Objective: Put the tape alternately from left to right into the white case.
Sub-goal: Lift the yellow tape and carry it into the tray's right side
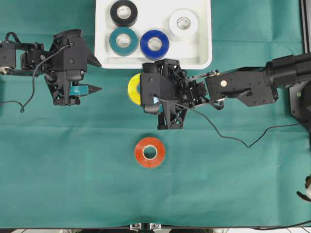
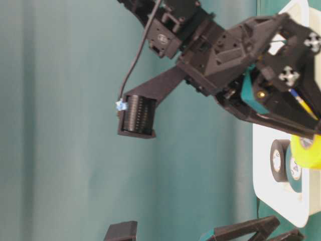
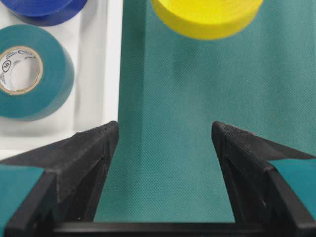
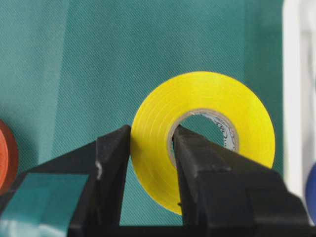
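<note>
tape: six rolls in all, four already lying flat in the white case (image 1: 201, 60) at the top of the overhead view, namely the black roll (image 1: 123, 12), the teal roll (image 1: 123, 41), the blue roll (image 1: 154, 44) and the white roll (image 1: 183, 23); blue touches teal, white lies apart at the right. the yellow roll (image 4: 202, 136) is the one in hand: the right gripper (image 4: 150, 170) is clamped on its wall, one finger through the core and the other outside, holding it tilted and clear of the green cloth (image 1: 73, 170), just below the case's near rim. the red-orange roll (image 1: 149, 152) lies flat on the cloth, well apart from the case and untouched. the left gripper (image 3: 165, 143) hangs beside the case's lower left corner with fingers wide apart and nothing between them. judged state of the task: four of six placed, the fifth carried but not yet over the case, the sixth still to be picked; free room in the case appears along its right and lower part
</note>
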